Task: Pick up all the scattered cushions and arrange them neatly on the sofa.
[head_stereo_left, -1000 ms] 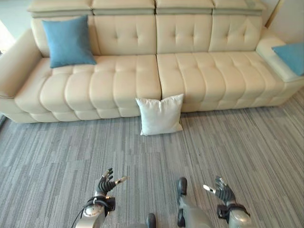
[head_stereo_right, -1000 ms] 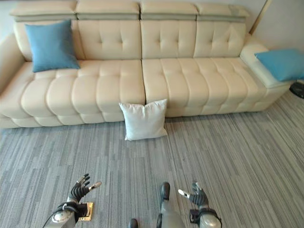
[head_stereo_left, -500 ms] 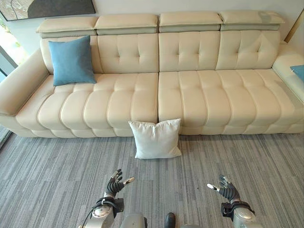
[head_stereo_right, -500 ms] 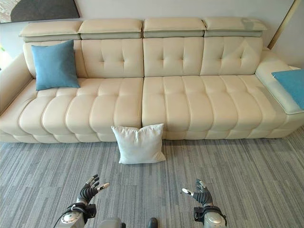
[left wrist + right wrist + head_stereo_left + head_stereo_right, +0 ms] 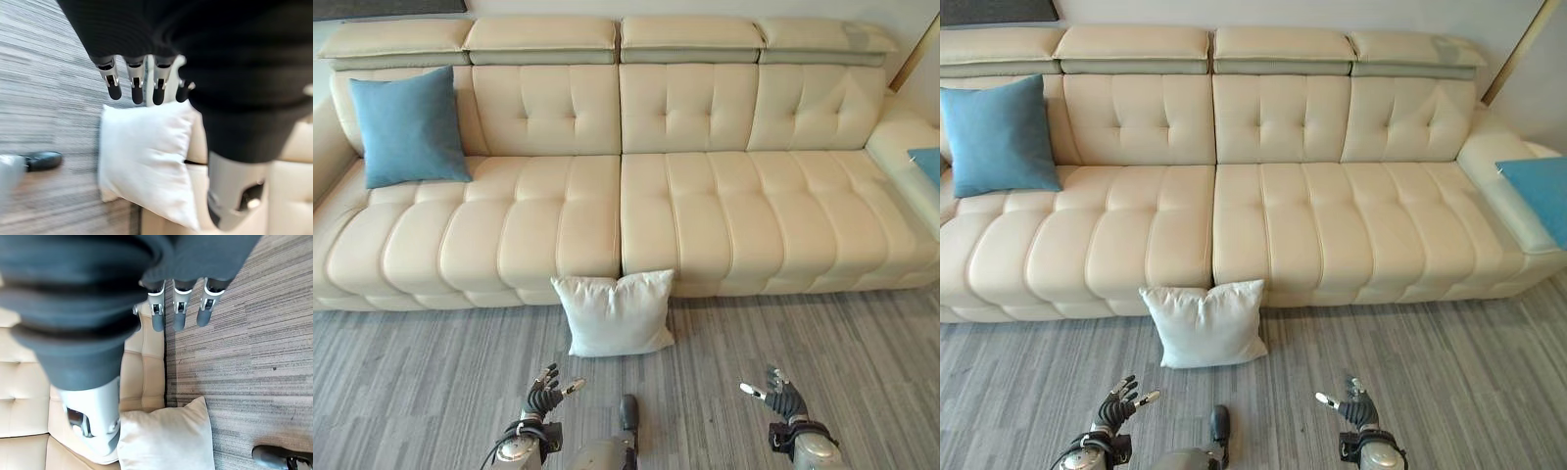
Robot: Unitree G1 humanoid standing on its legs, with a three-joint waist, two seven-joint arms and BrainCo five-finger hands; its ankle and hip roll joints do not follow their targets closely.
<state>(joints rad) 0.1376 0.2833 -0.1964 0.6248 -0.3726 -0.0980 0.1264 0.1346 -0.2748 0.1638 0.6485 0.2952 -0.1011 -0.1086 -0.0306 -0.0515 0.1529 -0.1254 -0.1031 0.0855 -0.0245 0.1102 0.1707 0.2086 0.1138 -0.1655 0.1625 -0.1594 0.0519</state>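
A white cushion (image 5: 614, 312) leans upright on the grey carpet against the front of the cream sofa (image 5: 705, 206), near its middle; it also shows in both wrist views (image 5: 146, 166) (image 5: 168, 438). A blue cushion (image 5: 406, 127) stands against the sofa's backrest at the left end. Another blue cushion (image 5: 1540, 194) lies on the right armrest. My left hand (image 5: 544, 393) and right hand (image 5: 777, 396) hover high over the carpet, short of the white cushion. Both are open and hold nothing.
Grey striped carpet (image 5: 411, 392) spreads in front of the sofa. The sofa's seats between the blue cushions are bare. A dark framed picture (image 5: 989, 10) hangs on the wall behind the left end.
The camera has moved closer to the sofa and shifted; the white cushion now sits nearer in view. Both hands stay open, high over the carpet.
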